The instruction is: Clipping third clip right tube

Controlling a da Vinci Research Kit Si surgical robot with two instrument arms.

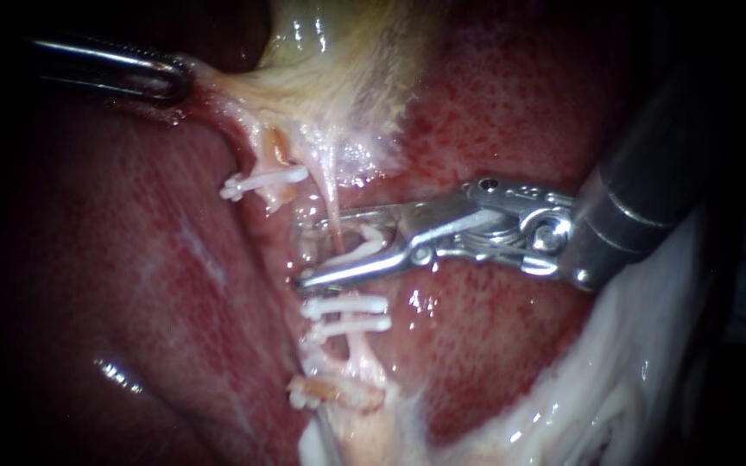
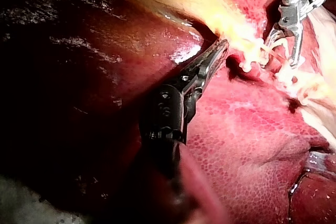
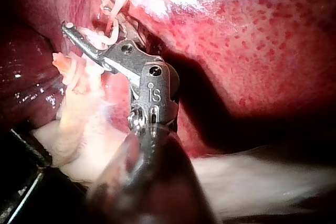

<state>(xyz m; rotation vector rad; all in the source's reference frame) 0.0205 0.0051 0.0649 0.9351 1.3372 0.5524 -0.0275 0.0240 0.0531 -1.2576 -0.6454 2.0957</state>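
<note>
Bare liver (image 1: 131, 285) spreads across the left of the endoscope view and is the widest free room. The middle passage is crowded. The right tube (image 1: 335, 216) runs down it, with two clips (image 1: 347, 305) stacked just below. Beside it, another clip (image 1: 265, 183) sits on the left tube (image 1: 261, 154). The right instrument (image 1: 308, 250) fills the gap above the stacked pair — its end effector straddles the right tube, a white clip (image 1: 364, 244) held between both jaws, and its shaft blocks the right side. The left instrument (image 1: 180, 82) clamps the stretched gallbladder (image 1: 330, 78), closing off the top. White tissue (image 1: 580, 406) banks the lower right.
</note>
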